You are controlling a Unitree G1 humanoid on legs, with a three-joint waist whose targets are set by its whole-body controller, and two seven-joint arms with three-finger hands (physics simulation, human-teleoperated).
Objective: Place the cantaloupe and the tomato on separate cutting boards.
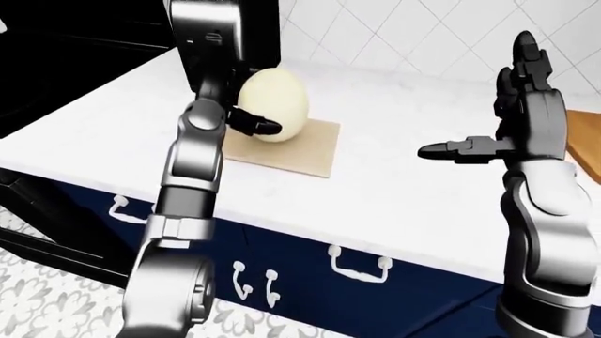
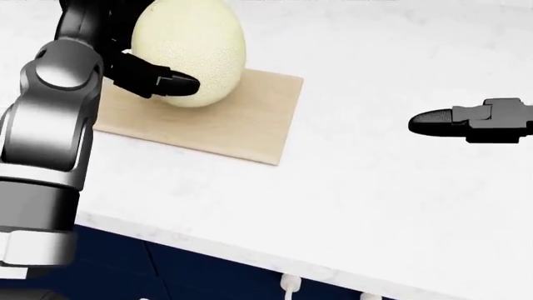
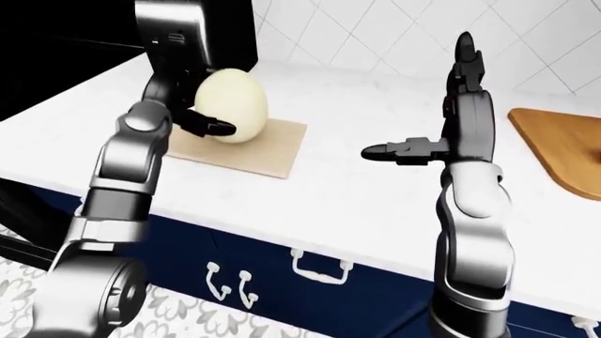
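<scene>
- The left hand (image 1: pixel 246 118) sits at about ten o'clock in the left-eye view, pressed to the left flank of the cantaloupe (image 1: pixel 275 103). One black finger (image 2: pixel 158 80) curls across the near face of the melon, touching the rind; the other fingers are hidden behind the forearm, so whether they wrap round the fruit cannot be told.
- The cantaloupe, pale cream and egg-shaped, stands upright on the light cutting board (image 2: pixel 225 122), toward that board's eleven o'clock corner as the head view shows it.
- The light cutting board lies flat on the white counter (image 1: pixel 404 183), its bare surface stretching out toward four o'clock from the melon.
- Below the counter edge, navy drawer fronts (image 1: pixel 310 282) carry white handles (image 1: pixel 358 267), at about six o'clock in the left-eye view.
- The right hand (image 3: pixel 451 105) is raised above the counter at about two o'clock in the right-eye view, well apart from the melon. It is spread wide and holds nothing: the thumb (image 3: pixel 399 150) juts out toward nine o'clock, and the other fingers (image 3: pixel 467 56) point up toward twelve.
- A darker wooden cutting board (image 3: pixel 554 148) lies at three o'clock in the right-eye view, cut off by the edge of that view.
- White tiled wall (image 1: pixel 413 35) runs across the top, from twelve to two o'clock.
- The tomato cannot be made out in any view.
</scene>
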